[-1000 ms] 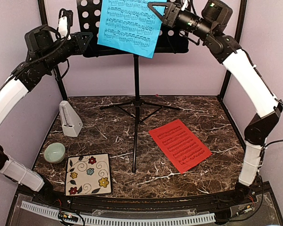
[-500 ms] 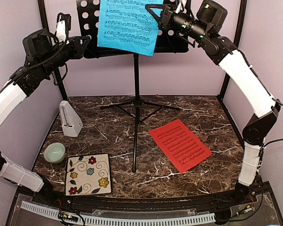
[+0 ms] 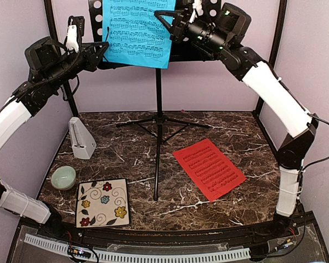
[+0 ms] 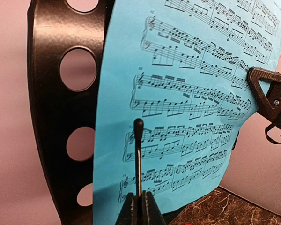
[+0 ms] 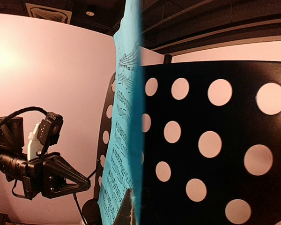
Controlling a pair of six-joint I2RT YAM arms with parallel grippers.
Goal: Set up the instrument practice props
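Up at the desk, from overhead: the right gripper [image 3: 167, 21] pinches the blue sheet [image 3: 134, 33] against the music stand [image 3: 158, 93], while the red sheet [image 3: 209, 169] and metronome [image 3: 81, 138] wait on the counter [image 3: 241, 137]. Left wrist: the left gripper [image 4: 139, 206] has its jaws closed on a thin black wire [image 4: 138, 154], likely a page retainer pulled clear so the page seats. Right wrist: the sheet runs edge-on between clamped jaws.

Right gripper [image 5: 132, 212] is pinching blue sheet [image 5: 127, 117] edge-on. Sheet is hanging just in front of perforated music stand [image 5: 201, 164]. Left gripper [image 5: 82, 184] is hovering at frame left.
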